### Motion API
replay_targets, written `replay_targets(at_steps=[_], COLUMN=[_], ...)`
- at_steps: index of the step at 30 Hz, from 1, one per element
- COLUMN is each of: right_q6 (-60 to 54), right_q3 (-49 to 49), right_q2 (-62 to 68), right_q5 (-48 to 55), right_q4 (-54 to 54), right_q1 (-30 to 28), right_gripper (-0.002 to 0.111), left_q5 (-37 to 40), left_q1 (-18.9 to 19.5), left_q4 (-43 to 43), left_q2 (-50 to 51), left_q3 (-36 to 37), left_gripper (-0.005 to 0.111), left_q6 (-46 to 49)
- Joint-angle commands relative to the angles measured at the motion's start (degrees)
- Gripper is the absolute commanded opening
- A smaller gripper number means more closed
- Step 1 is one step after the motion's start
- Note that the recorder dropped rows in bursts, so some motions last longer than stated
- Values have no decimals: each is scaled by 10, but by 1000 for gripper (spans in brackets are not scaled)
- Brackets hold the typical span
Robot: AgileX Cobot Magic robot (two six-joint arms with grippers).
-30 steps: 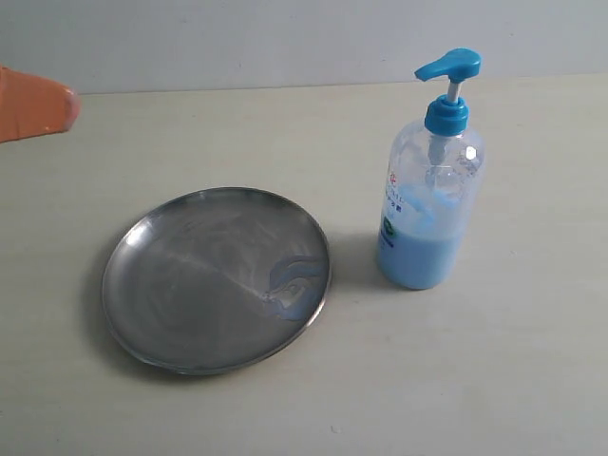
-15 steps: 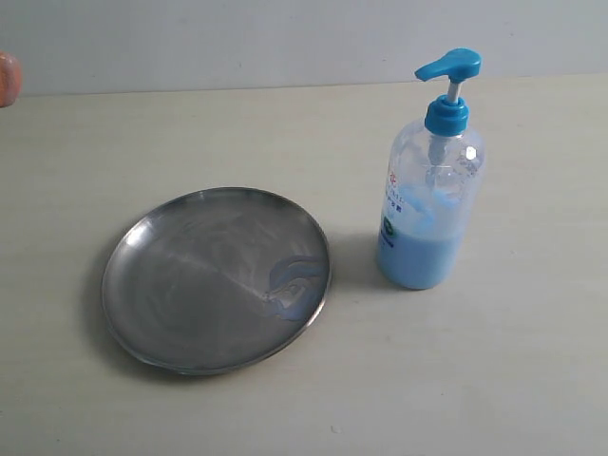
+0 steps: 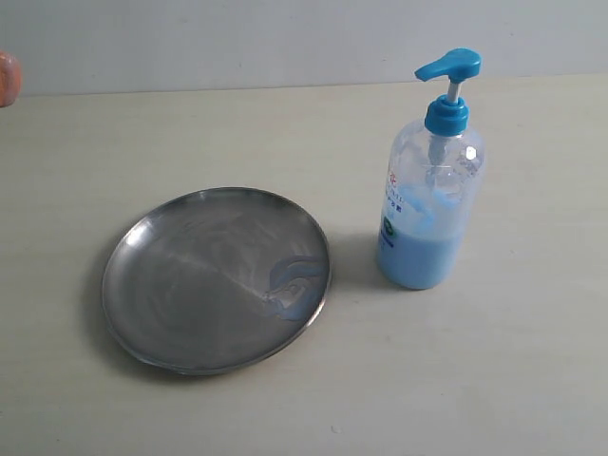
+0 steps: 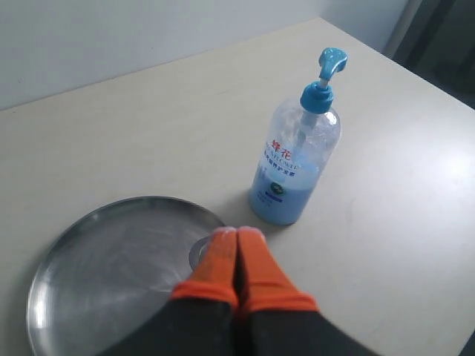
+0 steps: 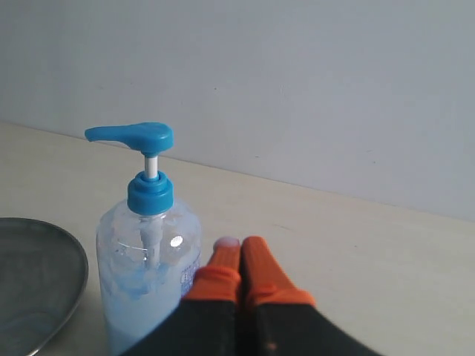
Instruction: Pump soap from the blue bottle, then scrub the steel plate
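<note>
Both jaws pressed together, empty; soap (image 3: 291,291) seemingly smears steel plate (image 3: 171,275) beside blue bottle (image 3: 427,223).

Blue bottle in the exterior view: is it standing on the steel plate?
No, the blue bottle stands upright on the table, beside the steel plate and clear of its rim.

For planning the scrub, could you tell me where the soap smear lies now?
In the exterior view, the soap smear lies inside the steel plate near its right rim, facing the blue bottle.
</note>
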Motion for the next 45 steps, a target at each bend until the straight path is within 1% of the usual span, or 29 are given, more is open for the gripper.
replay_targets(at_steps=[1, 9, 11, 15, 19, 24, 27, 30, 34, 45], right_q6=[0, 0, 0, 0, 1, 1, 1, 1, 1, 1], right_q3=[2, 2, 2, 2, 2, 2, 2, 2, 2, 2], right_q2=[-3, -3, -3, -3, -3, -3, -3, -3, -3, -3], right_q5=[-5, -5, -5, -5, -5, -5, -5, -5, -5, -5], right_q4=[-3, -3, -3, -3, -3, -3, -3, -3, -3, -3], right_q1=[-2, -2, -2, -2, -2, -2, -2, -2, -2, -2], right_gripper=[0, 0, 0, 0, 0, 0, 0, 0, 0, 0], left_q5=[-2, -2, -20, -122, -228, -315, -347, -376, -393, -404], left_q1=[1, 1, 1, 1, 1, 1, 6, 28, 65, 156], left_q4=[1, 8, 15, 16, 16, 16, 16, 16, 17, 22], left_q2=[-2, -2, -8, -25, -56, -104, -136, -171, -216, -318], left_q3=[4, 5, 14, 53, 113, 187, 227, 270, 322, 417], left_gripper=[0, 0, 0, 0, 0, 0, 0, 0, 0, 0], left_q6=[-1, -1, -1, -2, -2, -2, -5, -18, -43, -63])
